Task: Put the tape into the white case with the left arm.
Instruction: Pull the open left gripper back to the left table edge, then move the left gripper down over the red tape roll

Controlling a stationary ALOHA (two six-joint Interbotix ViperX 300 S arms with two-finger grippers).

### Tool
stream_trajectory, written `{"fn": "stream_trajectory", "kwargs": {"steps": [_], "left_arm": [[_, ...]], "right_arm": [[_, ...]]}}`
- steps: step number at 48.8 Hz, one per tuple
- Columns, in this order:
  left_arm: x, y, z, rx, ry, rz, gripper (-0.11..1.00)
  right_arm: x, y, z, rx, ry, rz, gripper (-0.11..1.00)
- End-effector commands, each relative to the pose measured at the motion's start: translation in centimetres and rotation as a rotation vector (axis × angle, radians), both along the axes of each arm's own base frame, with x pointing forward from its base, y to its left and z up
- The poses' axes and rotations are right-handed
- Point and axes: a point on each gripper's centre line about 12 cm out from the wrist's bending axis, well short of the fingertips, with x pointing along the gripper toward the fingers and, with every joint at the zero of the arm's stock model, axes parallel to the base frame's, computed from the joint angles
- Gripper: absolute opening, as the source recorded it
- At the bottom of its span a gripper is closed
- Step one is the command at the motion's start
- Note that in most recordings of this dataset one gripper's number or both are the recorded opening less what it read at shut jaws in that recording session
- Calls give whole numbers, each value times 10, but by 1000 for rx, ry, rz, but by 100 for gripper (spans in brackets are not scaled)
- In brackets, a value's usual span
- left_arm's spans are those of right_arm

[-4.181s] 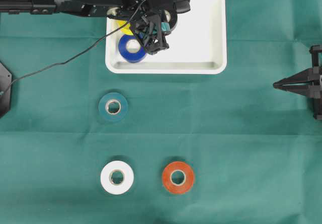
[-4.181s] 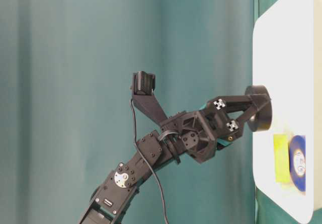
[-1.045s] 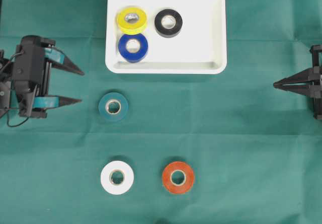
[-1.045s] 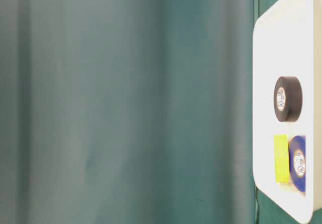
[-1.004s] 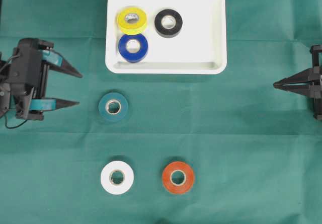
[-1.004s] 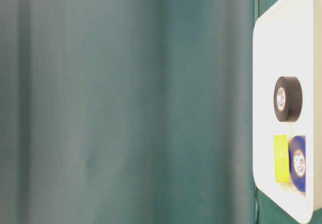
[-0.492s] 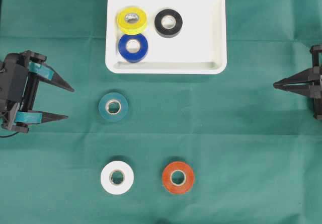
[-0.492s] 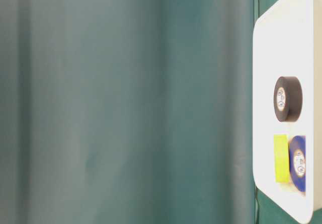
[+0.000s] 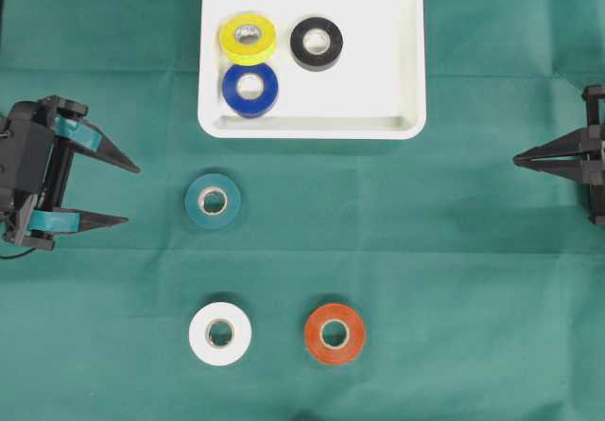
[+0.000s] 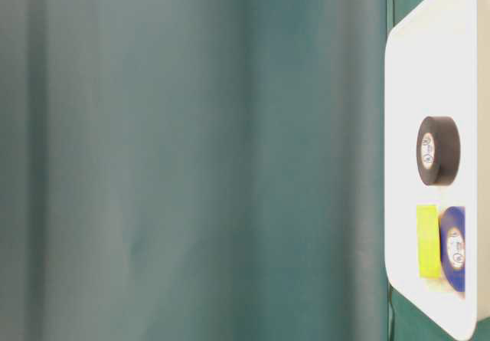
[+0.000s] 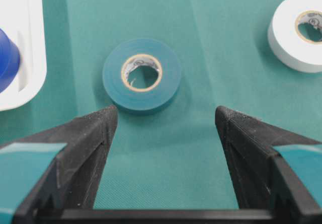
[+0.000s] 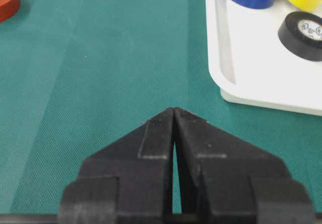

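Note:
The white case (image 9: 397,80) lies at the top middle, holding a yellow tape (image 9: 247,38), a blue tape (image 9: 250,90) and a black tape (image 9: 317,43). On the cloth lie a teal tape (image 9: 213,201), a white tape (image 9: 220,333) and an orange tape (image 9: 335,333). My left gripper (image 9: 132,194) is at the left edge, open and empty, its teal-banded fingers pointing at the teal tape (image 11: 142,75), a short gap away. My right gripper (image 9: 517,161) rests at the right edge, shut with nothing in it.
Green cloth covers the whole table. In the table-level view only the case (image 10: 429,65) with the black tape (image 10: 438,150), yellow tape (image 10: 429,241) and blue tape (image 10: 453,247) shows. The right wrist view shows the case corner (image 12: 226,78) ahead on the right.
The left gripper drew back to the left edge and slightly down from its place a second ago, staying open. It has held still for the last half second. The right arm is unmoved.

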Motion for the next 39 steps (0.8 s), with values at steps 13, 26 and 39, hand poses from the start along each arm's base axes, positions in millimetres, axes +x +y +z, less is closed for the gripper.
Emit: {"fn": "stream_trajectory", "kwargs": {"steps": [13,26,39], "left_arm": [[27,-6,8,2,1,-9,77],[67,-21,3,13,65,-38,77],[118,-34,1,17,97,-48,77]], "right_arm": [[2,0,4,2,-12,-1,-9],[2,0,4,2,-12,-1,-9],[2,0,4,2,-14,-1,-9]]}}
